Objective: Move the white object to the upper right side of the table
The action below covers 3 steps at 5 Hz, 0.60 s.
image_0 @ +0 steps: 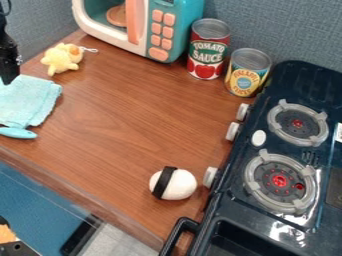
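Observation:
The black gripper hangs at the left edge, upper part of the view, over the far end of the folded light-blue cloth. Low on the wooden table, right of centre, lies the white object, a rounded shape with a black band around its left part. It sits just left of the stove's lowest knob, well away from the gripper, and nothing holds it.
A yellow plush toy and the blue cloth lie at the left. Along the back stand a teal toy microwave, a tomato sauce can and a pineapple can. The dark stove borders the right side.

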{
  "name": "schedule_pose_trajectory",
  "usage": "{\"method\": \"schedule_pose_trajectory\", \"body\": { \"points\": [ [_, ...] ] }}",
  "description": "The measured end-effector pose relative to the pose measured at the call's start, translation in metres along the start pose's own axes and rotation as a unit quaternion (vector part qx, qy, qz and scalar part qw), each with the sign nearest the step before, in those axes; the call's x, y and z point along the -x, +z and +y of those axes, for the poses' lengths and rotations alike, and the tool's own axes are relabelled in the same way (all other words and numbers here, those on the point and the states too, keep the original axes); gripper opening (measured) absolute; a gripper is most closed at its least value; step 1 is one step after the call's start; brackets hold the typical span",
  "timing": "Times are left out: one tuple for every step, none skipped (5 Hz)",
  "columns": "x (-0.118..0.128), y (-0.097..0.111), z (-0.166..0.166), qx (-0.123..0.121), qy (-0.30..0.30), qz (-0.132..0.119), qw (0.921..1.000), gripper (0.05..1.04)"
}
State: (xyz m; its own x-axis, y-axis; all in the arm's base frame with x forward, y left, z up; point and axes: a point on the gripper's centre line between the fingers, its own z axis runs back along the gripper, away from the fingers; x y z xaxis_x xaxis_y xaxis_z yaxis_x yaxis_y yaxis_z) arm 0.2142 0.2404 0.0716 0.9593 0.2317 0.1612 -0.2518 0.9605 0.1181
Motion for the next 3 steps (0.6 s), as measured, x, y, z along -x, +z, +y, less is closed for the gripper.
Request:
{"method": "schedule_pose_trajectory", "body": {
  "points": [
    [0.003, -0.009, -0.004, 0.009, -0.001, 0.013, 0.9999, 0.999],
    [0.001, -0.013, -0.025, 0.022, -0.037, 0.024, 0.9988, 0.999],
    [-0.001, -0.014, -0.041, 0.031, -0.068, 0.027, 0.9968, 0.999]
  ]
}}
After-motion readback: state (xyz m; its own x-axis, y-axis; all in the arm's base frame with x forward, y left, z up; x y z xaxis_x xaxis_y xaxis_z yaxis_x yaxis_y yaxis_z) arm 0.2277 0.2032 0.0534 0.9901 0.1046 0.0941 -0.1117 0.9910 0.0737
